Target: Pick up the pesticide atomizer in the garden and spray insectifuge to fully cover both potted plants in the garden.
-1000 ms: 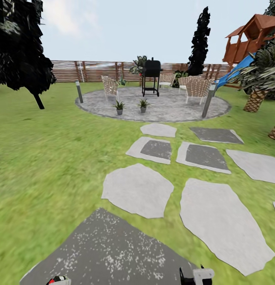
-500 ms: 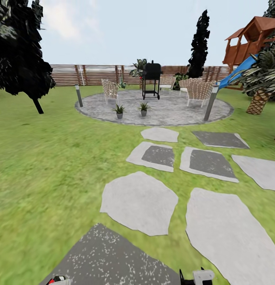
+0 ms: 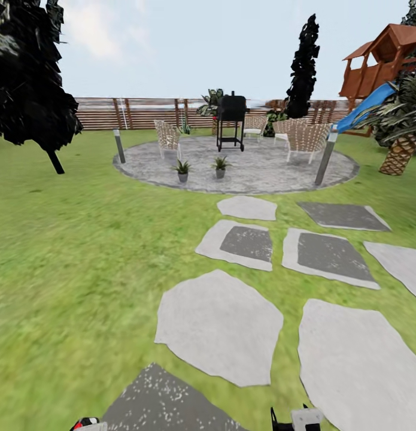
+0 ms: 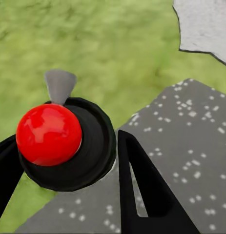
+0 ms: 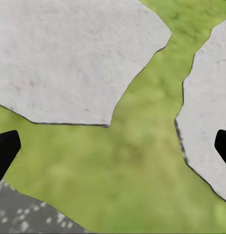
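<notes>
The two potted plants (image 3: 182, 169) (image 3: 220, 166) stand in small grey pots on the near part of the round grey patio (image 3: 261, 170), far ahead across the lawn. In the left wrist view, my left gripper (image 4: 64, 141) is shut on the pesticide atomizer (image 4: 69, 146). I see the atomizer from above: a black round head with a red cap and a small grey nozzle. A red bit of it shows at the lower edge of the head view, at my left gripper (image 3: 88, 425). My right gripper (image 5: 115, 141) is open over grass with nothing between its fingers.
Grey stepping stones (image 3: 219, 326) lead over the lawn to the patio. On the patio stand a black grill (image 3: 231, 123), wicker chairs (image 3: 303, 140) and short light posts (image 3: 325, 158). A dark tree (image 3: 28, 90) is at the left. A palm (image 3: 402, 149) and a playhouse with a slide (image 3: 381, 66) are at the right, before a slatted fence (image 3: 142, 111).
The whole head view has shifted as the robot rolls forward: the stepping stones slide toward the lower edge and the patio sits slightly nearer. Both grippers keep their places in the picture.
</notes>
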